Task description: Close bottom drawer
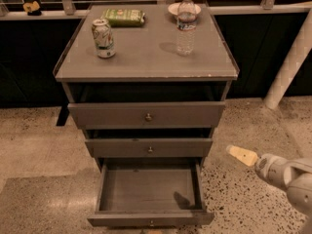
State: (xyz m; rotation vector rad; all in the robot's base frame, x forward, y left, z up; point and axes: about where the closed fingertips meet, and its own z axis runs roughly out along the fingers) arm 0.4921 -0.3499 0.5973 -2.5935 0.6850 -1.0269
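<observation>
The grey cabinet (146, 69) has three drawers. The bottom drawer (150, 189) is pulled far out, its plain grey box empty. Its thin front panel (122, 220) sits at the frame's lower edge with a small round knob (151, 223). The middle drawer (148, 147) and top drawer (146, 115) are each pulled out a little. My gripper (242, 155) is at the lower right, beside the cabinet and apart from it, level with the middle drawer. One yellowish fingertip (241, 155) points left toward the cabinet.
On the cabinet top stand a soda can (103, 38), a clear water bottle (185, 26), a green snack bag (124, 16) and a small bowl (173, 8). A white post (291, 62) rises at the right. Speckled floor (39, 179) surrounds the cabinet.
</observation>
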